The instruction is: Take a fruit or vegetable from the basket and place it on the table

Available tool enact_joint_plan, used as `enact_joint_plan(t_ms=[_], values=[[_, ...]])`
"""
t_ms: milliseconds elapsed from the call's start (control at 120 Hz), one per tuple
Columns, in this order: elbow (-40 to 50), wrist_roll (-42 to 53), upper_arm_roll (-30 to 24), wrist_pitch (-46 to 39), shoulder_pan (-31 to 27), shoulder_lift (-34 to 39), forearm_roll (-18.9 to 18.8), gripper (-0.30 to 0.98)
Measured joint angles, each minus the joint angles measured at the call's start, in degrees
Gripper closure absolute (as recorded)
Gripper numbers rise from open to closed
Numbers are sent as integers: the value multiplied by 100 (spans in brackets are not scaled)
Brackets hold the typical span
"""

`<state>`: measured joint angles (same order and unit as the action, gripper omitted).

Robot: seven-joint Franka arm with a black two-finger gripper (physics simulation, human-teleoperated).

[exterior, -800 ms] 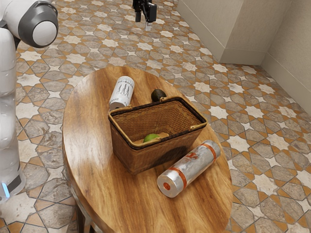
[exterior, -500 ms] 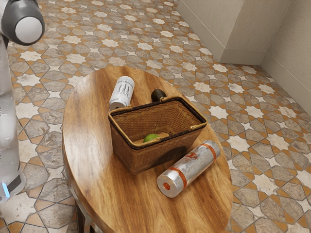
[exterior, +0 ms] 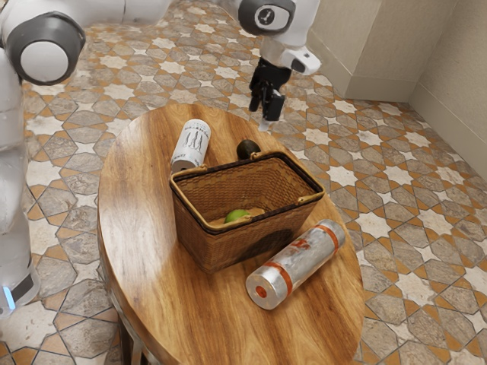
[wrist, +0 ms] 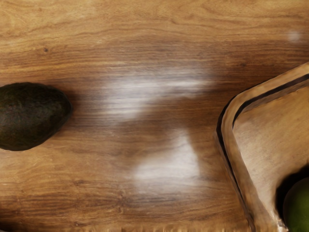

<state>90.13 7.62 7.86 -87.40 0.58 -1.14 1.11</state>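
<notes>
Black gripper (exterior: 265, 114) hangs in the air beyond the basket, above the table's far edge in the exterior view, its fingers apart with nothing between them. The brown wicker basket (exterior: 228, 247) stands upright on the round wooden table (exterior: 137, 220). Inside it lies a green fruit (exterior: 237, 216), partly hidden by the near rim. A dark avocado (exterior: 246, 147) rests on the table outside the basket, behind its far side. From the wrist, I see the avocado (wrist: 31, 116), the basket's rim (wrist: 231, 145) and part of the green fruit (wrist: 300, 208) within.
A white can (exterior: 191, 144) lies on the table past the basket's left corner in the exterior view. On the near right side, a silver cylinder with orange bands (exterior: 297, 264) lies close to the basket. The basket's handles rest along its rim.
My gripper and forearm have come back into the exterior view, with the gripper lower and nearer the basket than in the oldest picture. The table's objects have stayed put.
</notes>
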Motion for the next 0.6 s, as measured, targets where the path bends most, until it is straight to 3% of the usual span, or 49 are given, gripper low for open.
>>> enact_joint_plan(t_ms=[17,50,108,133,175,267,392,483,600], values=[[398,-112,-399,-101,-474,264,42,2],[1417,-354,-1790,-275,-2154,1083,363,2],[2401,-746,-4306,-331,-4874,2849,1230,2],[2461,-902,-5013,-255,-5600,3352,1580,2],[2421,-1128,-5781,-140,-6265,3790,2023,2],[1982,-1311,-6707,46,-6762,4079,2393,2],[1498,-941,-7300,175,-7084,4127,2349,2],[1088,-265,-7417,197,-7132,4052,2221,2],[696,635,-7152,748,-6849,4008,2084,2]])
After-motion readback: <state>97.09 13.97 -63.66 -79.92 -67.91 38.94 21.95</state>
